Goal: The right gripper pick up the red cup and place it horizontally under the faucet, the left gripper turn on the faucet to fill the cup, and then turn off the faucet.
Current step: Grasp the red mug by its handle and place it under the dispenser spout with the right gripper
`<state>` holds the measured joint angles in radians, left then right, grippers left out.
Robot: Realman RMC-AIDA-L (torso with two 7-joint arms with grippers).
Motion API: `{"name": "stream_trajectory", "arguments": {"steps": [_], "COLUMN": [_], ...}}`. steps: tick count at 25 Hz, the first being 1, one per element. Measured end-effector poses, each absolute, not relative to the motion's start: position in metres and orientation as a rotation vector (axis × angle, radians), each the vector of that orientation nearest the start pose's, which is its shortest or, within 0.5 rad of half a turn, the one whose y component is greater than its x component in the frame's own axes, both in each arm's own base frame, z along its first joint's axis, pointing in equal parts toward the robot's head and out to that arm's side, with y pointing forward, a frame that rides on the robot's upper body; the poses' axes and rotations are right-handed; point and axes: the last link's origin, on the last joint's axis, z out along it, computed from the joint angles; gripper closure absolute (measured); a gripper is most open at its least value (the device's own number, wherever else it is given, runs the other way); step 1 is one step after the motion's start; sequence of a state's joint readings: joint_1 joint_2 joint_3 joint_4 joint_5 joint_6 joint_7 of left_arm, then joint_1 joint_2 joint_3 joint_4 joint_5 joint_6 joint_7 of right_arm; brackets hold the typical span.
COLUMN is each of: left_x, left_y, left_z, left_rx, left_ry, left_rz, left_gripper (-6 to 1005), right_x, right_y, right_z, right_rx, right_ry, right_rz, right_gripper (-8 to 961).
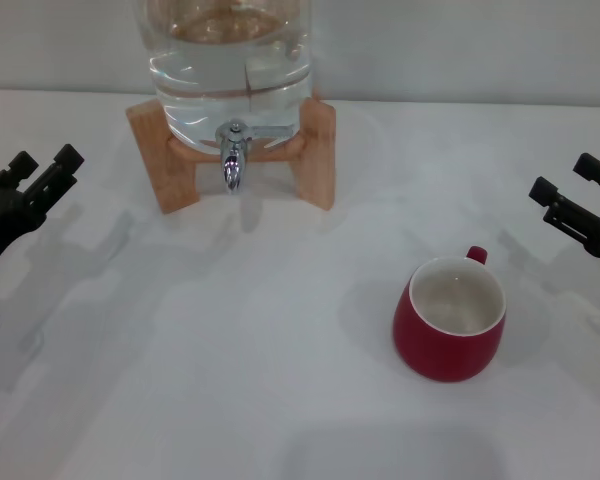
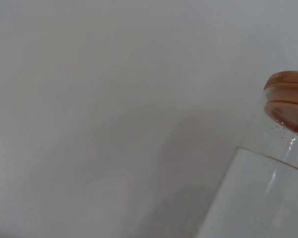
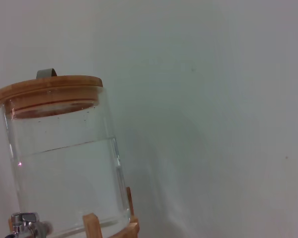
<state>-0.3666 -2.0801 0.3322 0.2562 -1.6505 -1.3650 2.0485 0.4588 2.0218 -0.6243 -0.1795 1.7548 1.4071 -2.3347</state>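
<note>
Red and squat, the ceramic cup stands upright on the white worktop, handle pointing away, nearer the right tool, whose black fingers are spread; the left tool, likewise spread, waits far off.

- Head view: high, facing forward and down over the white table; takes in the lower glass water jar and wooden stand.
- Left wrist view: low, near, facing the wall; jar's upper edge only.
- Right wrist view: low, farther back, upward-tilted; jar with wooden lid.
- Shared: the jar.
</note>
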Motion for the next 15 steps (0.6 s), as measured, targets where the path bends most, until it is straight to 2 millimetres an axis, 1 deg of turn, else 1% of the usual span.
{"name": "stream_trajectory", "arguments": {"steps": [10, 15], "left_x": [-0.3490, -0.3483], "left_y": [0.3013, 0.3014], "left_z": [0.0231, 0.0243], "left_rx": [-1.741, -1.742], "left_ry": [-0.968, -0.965], "left_rz": [-1.110, -1.117], "left_gripper": [124, 125], "right_x": [0.3090, 0.3040], "right_y": [0.3237, 0.3250], "right_z": [0.0079, 0.0117], "right_rx": [-2.062, -2.053], "right_ry": [0.575, 0.556], "right_rz": [1.000, 1.040], "right_gripper": [162, 163]}}
